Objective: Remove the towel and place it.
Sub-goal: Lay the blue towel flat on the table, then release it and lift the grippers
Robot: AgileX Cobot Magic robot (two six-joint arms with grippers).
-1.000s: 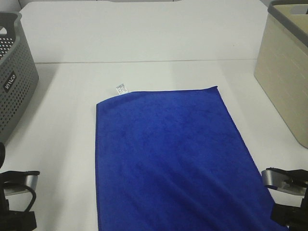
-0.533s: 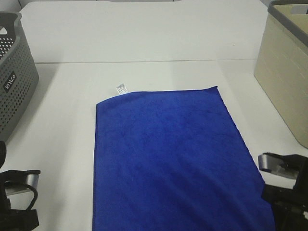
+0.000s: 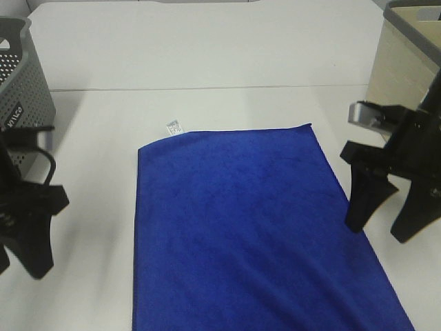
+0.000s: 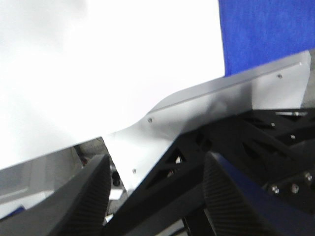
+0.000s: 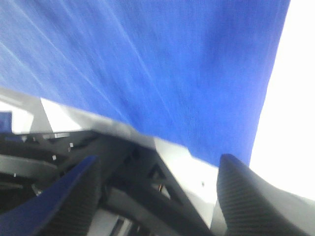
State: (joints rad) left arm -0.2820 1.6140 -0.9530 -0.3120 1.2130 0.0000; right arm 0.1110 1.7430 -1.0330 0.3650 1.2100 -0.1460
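Observation:
The royal-blue towel (image 3: 248, 227) lies flat on the white table, its small white tag (image 3: 173, 127) at the far left corner. My left gripper (image 3: 17, 265) is open and empty over bare table, well left of the towel's left edge. My right gripper (image 3: 384, 231) is open and empty at the towel's right edge, with one finger (image 3: 362, 203) over that edge. The left wrist view shows the open left gripper (image 4: 157, 160) and a towel corner (image 4: 266, 34). The right wrist view shows the open right gripper (image 5: 160, 162) and the towel (image 5: 172, 64).
A grey perforated basket (image 3: 21, 103) stands at the left edge of the table. A beige basket with a grey rim (image 3: 403, 96) stands at the right edge, just behind my right arm. A table seam runs across behind the towel.
Both arms have come up from the bottom edge and forward, now standing at either side of the towel. The towel has barely moved.

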